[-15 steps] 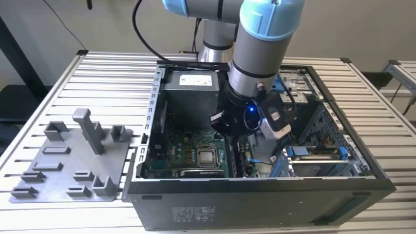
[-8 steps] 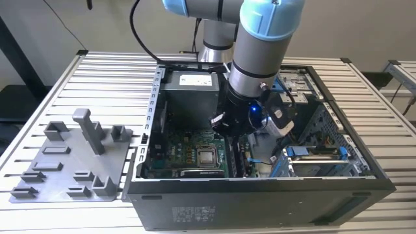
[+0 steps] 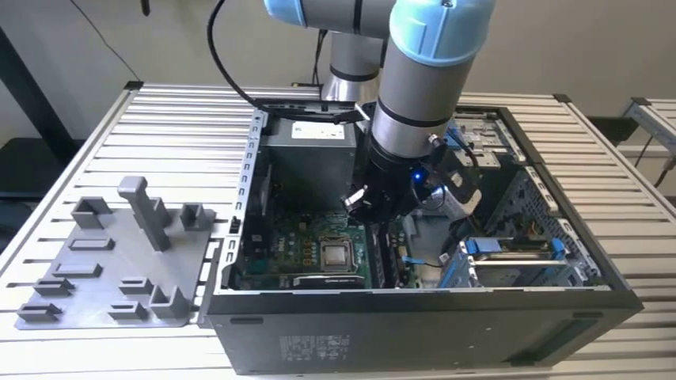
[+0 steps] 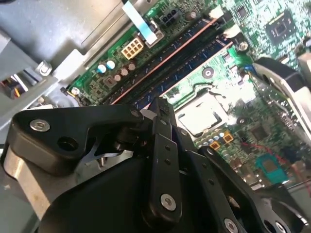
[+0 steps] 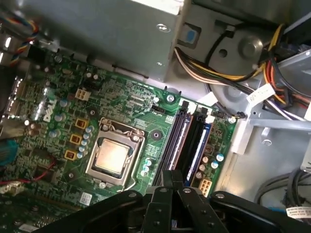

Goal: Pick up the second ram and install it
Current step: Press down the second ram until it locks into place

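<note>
Here the closed gripper (image 5: 167, 180) sits directly above the second ram (image 5: 179, 143) seated in its slot.

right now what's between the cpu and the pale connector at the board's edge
The long memory slots, lying side by side, run between the cpu and the pale connector. This shows in the first wrist view.
</note>
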`<state>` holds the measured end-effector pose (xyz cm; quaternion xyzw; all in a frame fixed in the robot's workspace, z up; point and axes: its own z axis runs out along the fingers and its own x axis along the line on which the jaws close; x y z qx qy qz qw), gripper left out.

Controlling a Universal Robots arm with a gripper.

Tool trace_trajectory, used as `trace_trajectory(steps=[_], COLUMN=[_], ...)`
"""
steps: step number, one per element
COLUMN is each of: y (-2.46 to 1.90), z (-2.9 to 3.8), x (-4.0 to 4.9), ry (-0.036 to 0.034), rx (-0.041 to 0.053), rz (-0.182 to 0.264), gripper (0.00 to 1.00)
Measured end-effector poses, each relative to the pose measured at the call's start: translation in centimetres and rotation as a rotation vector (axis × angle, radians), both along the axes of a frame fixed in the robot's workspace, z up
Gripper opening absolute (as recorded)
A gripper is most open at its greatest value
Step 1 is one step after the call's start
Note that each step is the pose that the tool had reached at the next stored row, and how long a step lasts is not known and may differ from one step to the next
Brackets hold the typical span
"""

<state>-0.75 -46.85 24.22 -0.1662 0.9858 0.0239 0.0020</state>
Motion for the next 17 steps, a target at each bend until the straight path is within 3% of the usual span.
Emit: trace_trajectory(steps=[10, 17], y=[0.00, 0.00], z=[0.00, -0.08], x=[0.00, -0.01], ry=[-0.0232, -0.0240], rx=[0.0001, 0.0014], rz=[0.181, 0.307], gripper=[0.11, 0.11])
